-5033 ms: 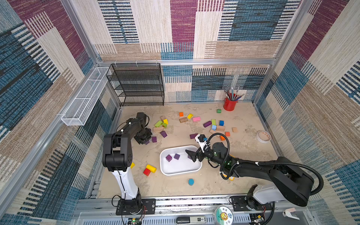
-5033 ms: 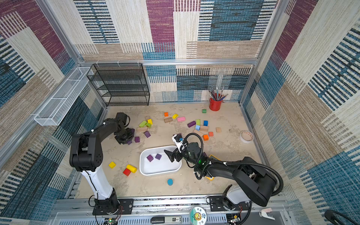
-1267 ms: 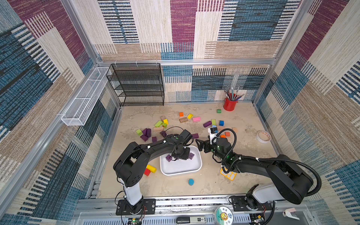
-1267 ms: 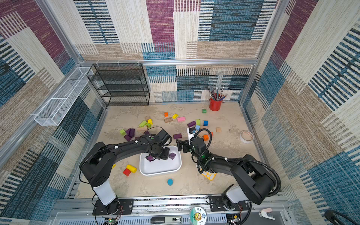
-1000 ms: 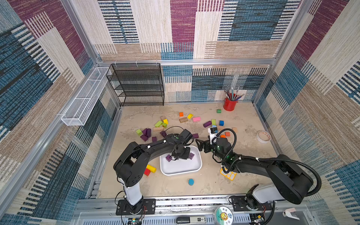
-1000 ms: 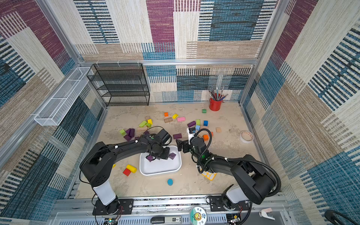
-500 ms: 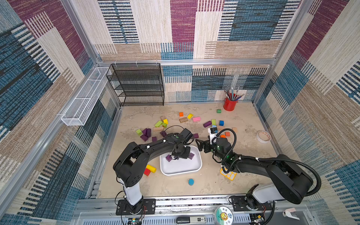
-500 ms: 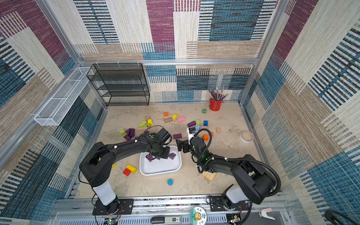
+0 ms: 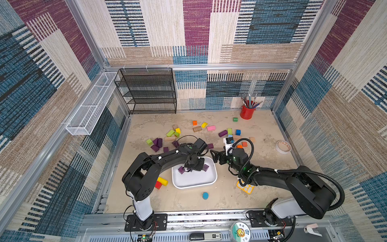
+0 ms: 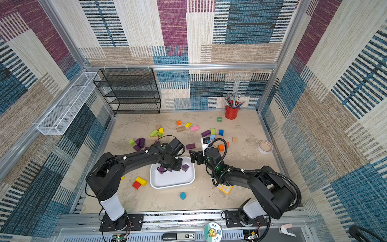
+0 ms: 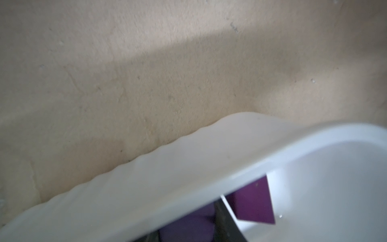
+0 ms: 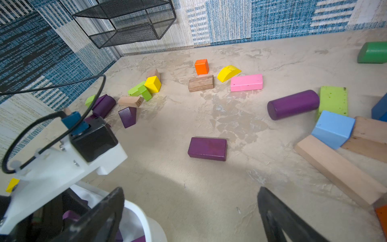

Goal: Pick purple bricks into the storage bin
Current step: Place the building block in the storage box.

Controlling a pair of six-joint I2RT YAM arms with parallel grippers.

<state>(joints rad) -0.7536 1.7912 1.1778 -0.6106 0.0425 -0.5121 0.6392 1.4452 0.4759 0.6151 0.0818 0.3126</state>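
On the left side of the sandy-beige bench (image 9: 146, 125), a cluster of small dark purple matte bricks (image 9: 156, 144) lies loose, well apart from the white, shallow, glossy storage bin (image 9: 194, 182). The black left pincer (image 9: 189, 168) reaches down inside that bin with its jaws closed. They pinch a purple brick. One purple cube (image 9: 181, 170) lies on the bin floor on one side of it, and a second purple cube (image 9: 205, 167) on the other. Just right of the bin, the black right pincer (image 9: 216, 157) hangs low over bare bench, jaws spread wide and empty. Ahead of it lie a purple oblong bar (image 12: 207, 148) and, further right, a purple cylinder (image 12: 293, 104).
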